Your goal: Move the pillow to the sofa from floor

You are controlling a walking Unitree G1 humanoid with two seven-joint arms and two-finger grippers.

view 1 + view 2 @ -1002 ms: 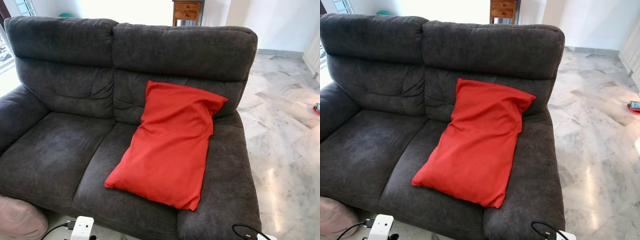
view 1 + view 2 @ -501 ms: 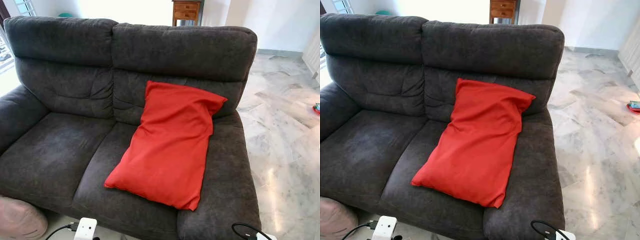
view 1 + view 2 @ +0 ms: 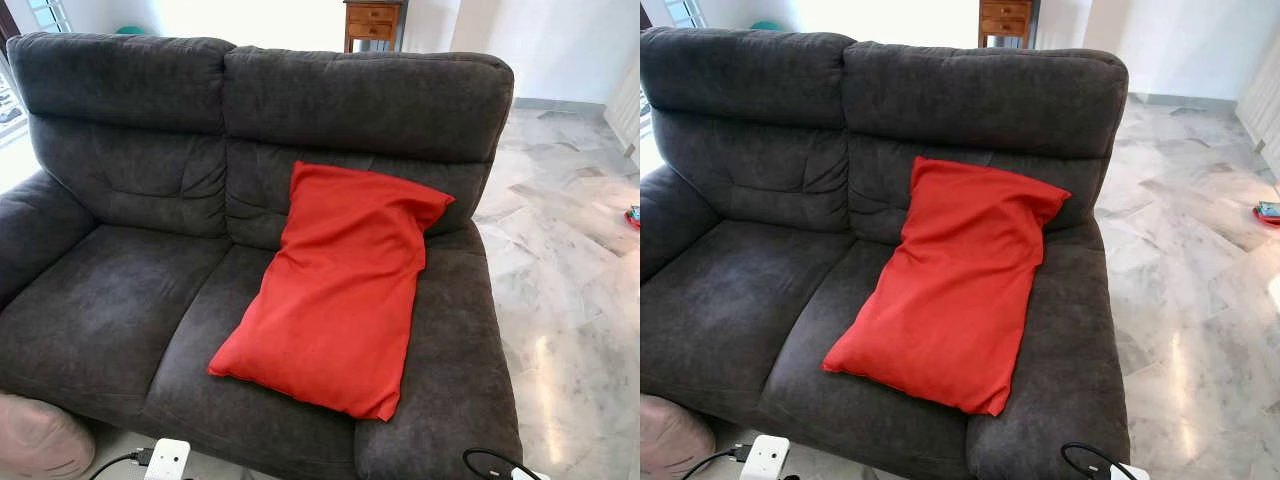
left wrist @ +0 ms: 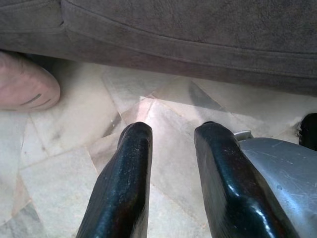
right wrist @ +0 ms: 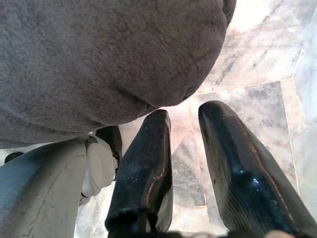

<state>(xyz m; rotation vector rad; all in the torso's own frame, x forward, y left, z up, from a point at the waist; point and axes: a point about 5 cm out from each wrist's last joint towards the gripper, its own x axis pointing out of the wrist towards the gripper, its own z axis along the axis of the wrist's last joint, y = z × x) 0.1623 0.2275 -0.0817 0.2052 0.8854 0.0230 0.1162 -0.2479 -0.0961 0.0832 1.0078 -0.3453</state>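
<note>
Red against the dark grey fabric, the pillow [image 3: 338, 289] is lying on the sofa [image 3: 120, 300], on its right-hand seat, with its top corner leaning on the backrest and its lower edge close to the front of the cushion. It is sitting just where it was a second ago; nothing on the sofa has shifted, and only the white block [image 3: 166, 460] at the bottom edge of the head views has drifted slightly. A pink cushion [image 3: 40, 440] is resting on the marble floor [image 3: 570, 300] at the sofa's left front corner. Down low, the left gripper [image 4: 171, 131] is hanging over the floor tiles beside the sofa's base, fingers parted and holding nothing. The right gripper [image 5: 183, 116] is hanging in front of the sofa's rounded arm, fingers likewise apart and empty.
</note>
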